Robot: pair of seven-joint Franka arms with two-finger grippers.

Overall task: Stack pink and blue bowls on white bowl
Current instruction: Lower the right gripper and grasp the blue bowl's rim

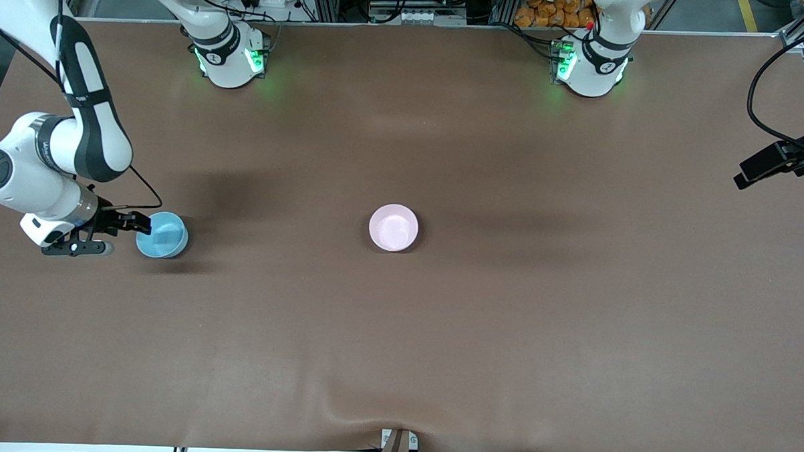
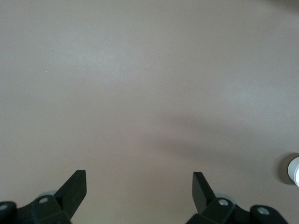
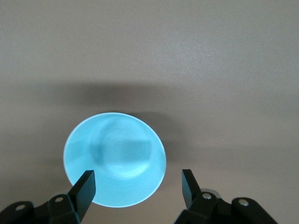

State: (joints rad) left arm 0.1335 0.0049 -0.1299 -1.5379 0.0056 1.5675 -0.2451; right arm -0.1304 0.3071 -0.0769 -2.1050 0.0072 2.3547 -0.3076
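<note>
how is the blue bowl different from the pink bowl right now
Colour: the blue bowl is sky-blue, the pink bowl pale pink.
Place: the blue bowl sits toward the right arm's end of the table; the pink bowl sits mid-table.
Attention: the right tool is at the blue bowl's rim, fingers apart; nothing is near the pink bowl.
Both are small, round, upright and look the same size.

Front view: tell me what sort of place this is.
Probably a robotics lab or test cell. Two robot arms are bolted along the edge of a brown covered table, aluminium framing and cable bundles run past that edge, and only a blue bowl and a pink bowl sit out.
</note>
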